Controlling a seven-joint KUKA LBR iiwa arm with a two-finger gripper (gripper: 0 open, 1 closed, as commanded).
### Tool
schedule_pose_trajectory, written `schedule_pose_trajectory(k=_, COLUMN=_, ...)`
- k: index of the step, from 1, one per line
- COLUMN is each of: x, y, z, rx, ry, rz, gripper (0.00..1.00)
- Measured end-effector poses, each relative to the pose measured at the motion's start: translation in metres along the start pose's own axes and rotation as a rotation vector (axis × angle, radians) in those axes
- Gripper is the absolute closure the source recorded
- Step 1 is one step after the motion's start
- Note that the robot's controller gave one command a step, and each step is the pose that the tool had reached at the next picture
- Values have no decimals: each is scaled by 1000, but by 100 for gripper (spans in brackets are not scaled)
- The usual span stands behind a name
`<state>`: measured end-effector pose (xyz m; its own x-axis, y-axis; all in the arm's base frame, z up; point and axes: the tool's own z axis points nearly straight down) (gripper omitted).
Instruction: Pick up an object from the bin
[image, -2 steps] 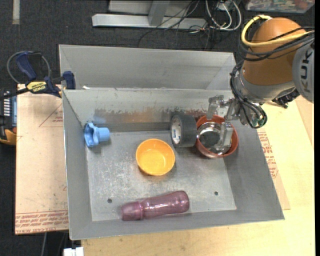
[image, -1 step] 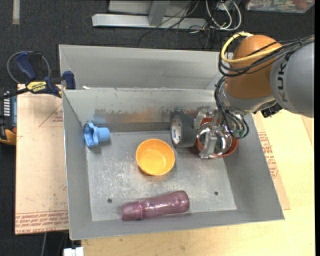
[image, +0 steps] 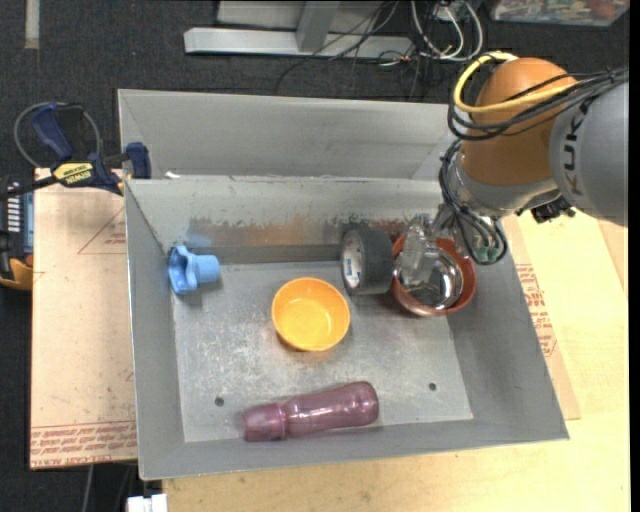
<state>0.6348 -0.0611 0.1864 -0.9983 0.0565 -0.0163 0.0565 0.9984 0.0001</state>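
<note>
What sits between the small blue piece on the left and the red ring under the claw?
In the camera view, a grey tape roll beside the red ring; between the roll and the blue piece sits a round orange-yellow bowl.

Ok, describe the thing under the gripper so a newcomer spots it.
Look in the far right corner of the grey bin, below the gripper. There lies a round red dish, beside the grey tape roll. It is the only red thing.
</note>
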Motion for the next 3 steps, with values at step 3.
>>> schedule_pose_trajectory(k=3, x=6, y=1, z=88, rx=-7, ry=1, rz=220, gripper=100)
